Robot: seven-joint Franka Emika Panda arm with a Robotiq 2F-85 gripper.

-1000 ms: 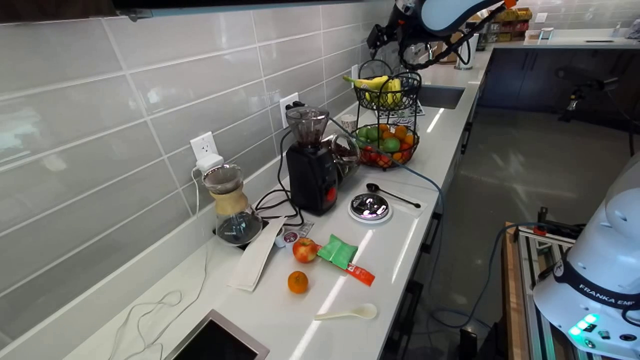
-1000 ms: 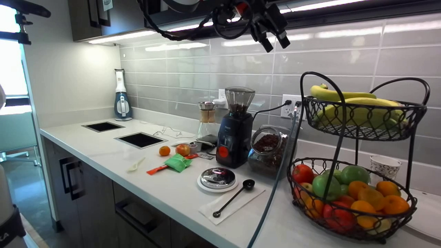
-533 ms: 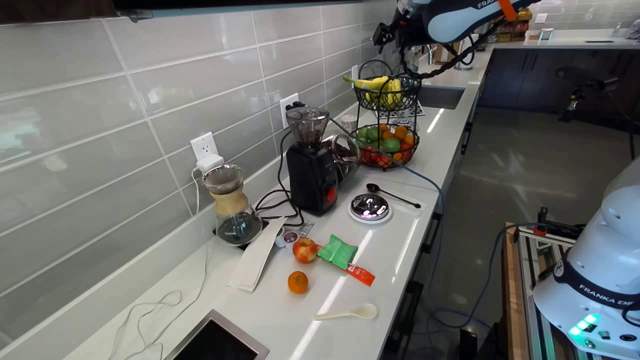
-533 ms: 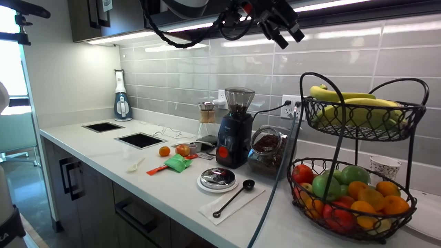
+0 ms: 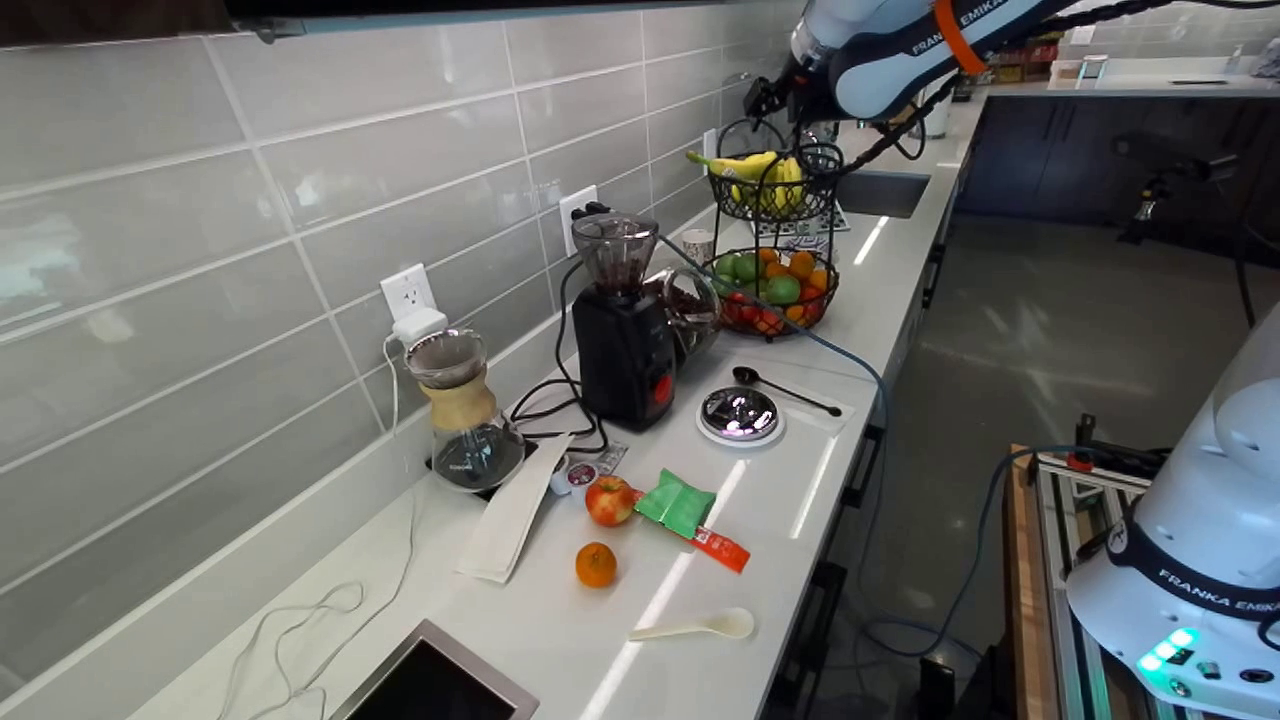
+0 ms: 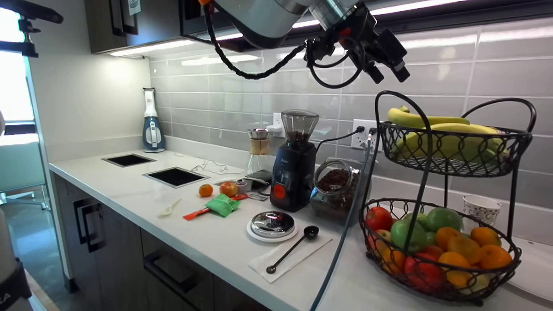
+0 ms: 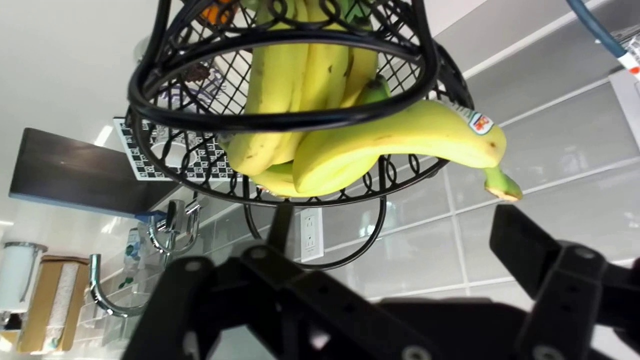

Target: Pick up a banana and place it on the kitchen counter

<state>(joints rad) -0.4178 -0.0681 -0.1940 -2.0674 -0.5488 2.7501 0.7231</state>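
A yellow banana with a greenish stem lies on top of other bananas in the upper tier of a black wire basket. It also shows in an exterior view. In the wrist view the banana has a sticker, and its stem sticks out past the basket rim. My gripper is open and empty, above and beside the basket's upper tier. In the wrist view the gripper has its fingers wide apart, with the stem just beyond one fingertip, not touching as far as I can tell. The white kitchen counter runs along the tiled wall.
The basket's wire handle arches near my gripper. The lower tier holds mixed fruit. A coffee grinder, glass jar, silver lid, black scoop and blue cable are on the counter.
The arm has moved toward the basket. In an exterior view my gripper has shifted right and down, closer to the bananas. The bananas have not moved, and the gripper stays open.
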